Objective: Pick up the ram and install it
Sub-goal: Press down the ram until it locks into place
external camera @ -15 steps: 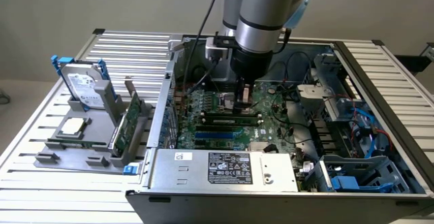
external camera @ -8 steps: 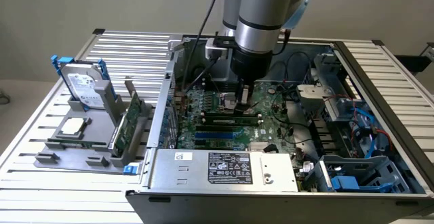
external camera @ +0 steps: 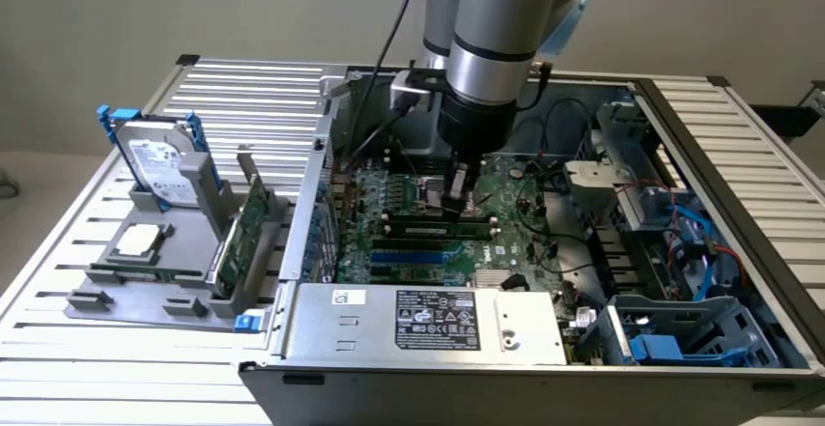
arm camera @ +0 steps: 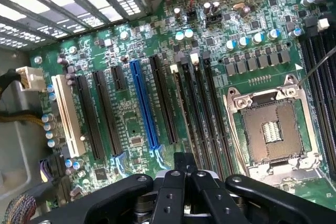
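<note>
The ram (external camera: 419,217) stands edge-up, a long dark green stick across the memory slots in the middle of the motherboard (external camera: 516,242), inside the open computer case. My gripper (external camera: 461,202) reaches straight down into the case and is over about the middle of the ram's length. I cannot tell whether it touches the stick. In the wrist view the black fingers (arm camera: 170,192) are pressed together, so my gripper (arm camera: 182,163) is shut with nothing between them. It hangs over the black memory slots (arm camera: 202,114) beside the empty processor socket (arm camera: 273,129).
A grey power supply (external camera: 426,320) lies at the case's near edge, with drive cages and blue cables (external camera: 683,242) at the exterior view's right. Outside the case, a grey fixture (external camera: 129,291) holds a hard drive (external camera: 161,165) and a tall green expansion card (external camera: 245,233).
</note>
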`<state>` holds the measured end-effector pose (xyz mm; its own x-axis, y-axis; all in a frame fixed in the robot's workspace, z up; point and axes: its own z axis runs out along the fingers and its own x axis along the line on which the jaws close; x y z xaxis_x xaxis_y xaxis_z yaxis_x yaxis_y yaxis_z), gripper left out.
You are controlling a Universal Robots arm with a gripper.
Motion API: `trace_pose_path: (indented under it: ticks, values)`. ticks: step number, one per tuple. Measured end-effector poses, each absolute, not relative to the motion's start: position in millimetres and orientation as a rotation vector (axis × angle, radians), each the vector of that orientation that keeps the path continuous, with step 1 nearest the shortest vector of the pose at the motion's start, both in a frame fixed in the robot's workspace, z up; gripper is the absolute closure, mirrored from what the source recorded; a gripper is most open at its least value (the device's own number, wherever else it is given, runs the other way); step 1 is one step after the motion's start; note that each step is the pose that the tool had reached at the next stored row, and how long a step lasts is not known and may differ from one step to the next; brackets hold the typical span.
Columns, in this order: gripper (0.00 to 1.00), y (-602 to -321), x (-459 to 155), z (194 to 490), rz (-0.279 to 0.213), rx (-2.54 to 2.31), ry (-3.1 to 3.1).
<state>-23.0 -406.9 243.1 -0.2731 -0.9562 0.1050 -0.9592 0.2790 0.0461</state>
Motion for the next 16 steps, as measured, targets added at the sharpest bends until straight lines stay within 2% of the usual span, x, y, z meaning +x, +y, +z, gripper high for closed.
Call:
trace_pose_path:
  ticks: [16]
  values:
    - [0.89,-406.8,-22.9,242.2,0.031,1.556,-2.604]
